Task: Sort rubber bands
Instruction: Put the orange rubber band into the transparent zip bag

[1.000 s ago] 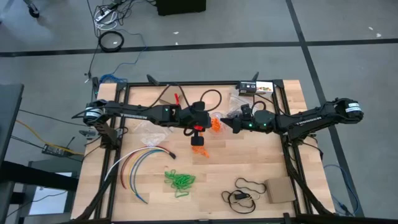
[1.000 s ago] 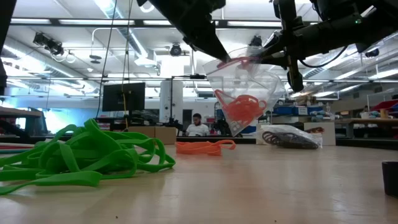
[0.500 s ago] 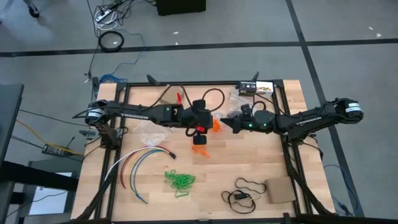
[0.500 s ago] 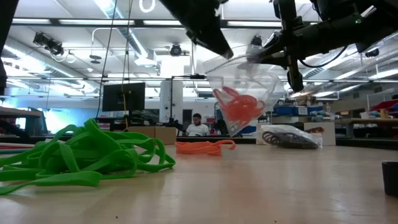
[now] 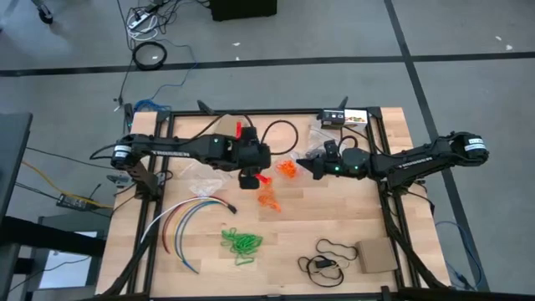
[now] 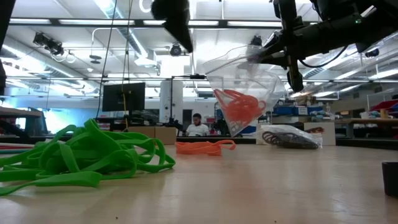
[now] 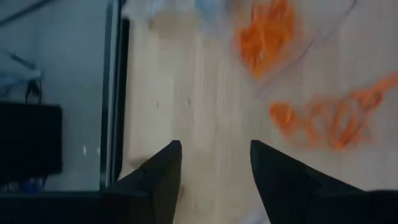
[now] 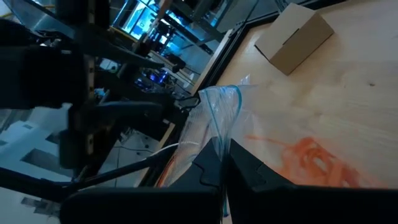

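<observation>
High view, sorting of rubber bands by colour. Right tool (image 5: 303, 164) clenched on the rim of a clear plastic bag (image 6: 242, 87), held hanging above the surface (image 5: 334, 217) with orange rubber bands (image 6: 239, 107) gathered in its lower corner. Left tool (image 5: 249, 178) released and empty, fingers (image 7: 158, 177) spread apart over bare wood, just beside the bag. Loose orange bands (image 5: 269, 201) lying on the surface near the left tool; green heap (image 5: 242, 242) toward the near edge, well apart; a second clear bag holding dark bands (image 6: 291, 137) resting flat at the far side in the low view. Likely step: fetching the remaining orange bands for the held bag. Advisable: lowering the left tool squarely over the thickest part of the loose clump, closing low against the wood to catch several loops at once, lifting straight up, then releasing only when well inside the bag mouth. Advisable also: keeping the right grip steady so the mouth stays agape. Risk: thin loops slipping free or snagging on the bag rim.
</observation>
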`<action>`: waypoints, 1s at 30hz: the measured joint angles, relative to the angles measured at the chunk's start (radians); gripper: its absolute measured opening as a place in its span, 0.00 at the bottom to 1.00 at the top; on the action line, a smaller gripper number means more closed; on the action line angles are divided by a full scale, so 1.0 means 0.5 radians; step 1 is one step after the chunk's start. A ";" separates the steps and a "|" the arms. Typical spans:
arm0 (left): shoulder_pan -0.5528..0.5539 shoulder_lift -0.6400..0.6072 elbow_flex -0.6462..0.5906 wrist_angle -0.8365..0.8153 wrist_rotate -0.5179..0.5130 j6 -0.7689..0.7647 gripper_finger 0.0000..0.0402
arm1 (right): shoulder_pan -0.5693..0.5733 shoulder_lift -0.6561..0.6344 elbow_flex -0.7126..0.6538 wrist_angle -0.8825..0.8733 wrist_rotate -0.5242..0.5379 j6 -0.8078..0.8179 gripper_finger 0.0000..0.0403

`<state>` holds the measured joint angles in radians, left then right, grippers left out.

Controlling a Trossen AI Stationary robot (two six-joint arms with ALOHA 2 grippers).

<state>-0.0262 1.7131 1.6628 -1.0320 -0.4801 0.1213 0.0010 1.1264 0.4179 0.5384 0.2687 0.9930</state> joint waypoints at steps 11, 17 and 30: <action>0.012 -0.169 -0.733 0.557 -0.003 -0.193 0.45 | 0.000 0.001 -0.001 -0.008 -0.002 -0.014 0.01; 0.044 -0.182 -1.113 1.120 0.321 -0.216 0.45 | 0.000 0.000 -0.001 -0.042 -0.005 -0.005 0.01; 0.192 0.076 -1.482 1.790 0.709 -0.513 0.37 | 0.000 0.001 -0.002 -0.034 -0.003 -0.004 0.01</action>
<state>0.0697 1.7512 0.9218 -0.1372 -0.1256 -0.1354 0.0010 1.1267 0.4171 0.5213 0.2672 0.9912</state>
